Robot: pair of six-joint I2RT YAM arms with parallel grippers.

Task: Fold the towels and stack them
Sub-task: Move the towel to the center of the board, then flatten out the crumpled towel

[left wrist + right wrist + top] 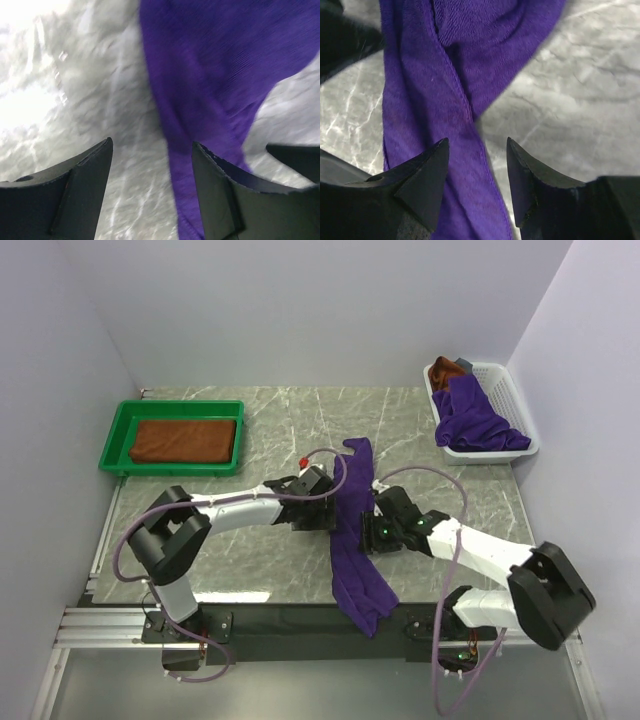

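Note:
A purple towel lies bunched in a long strip down the middle of the marble table, from mid-table to the near edge. My left gripper is open just left of the strip; in the left wrist view the towel runs between its fingers, close to the right one. My right gripper is open at the strip's right side; in the right wrist view the towel's edge lies between its fingers. A folded rust-brown towel lies in the green tray. More purple and rust-brown towels sit in the white basket.
The green tray stands at the far left, the white basket at the far right with a small grey item at its back. White walls close in the table on three sides. Cables loop over both arms.

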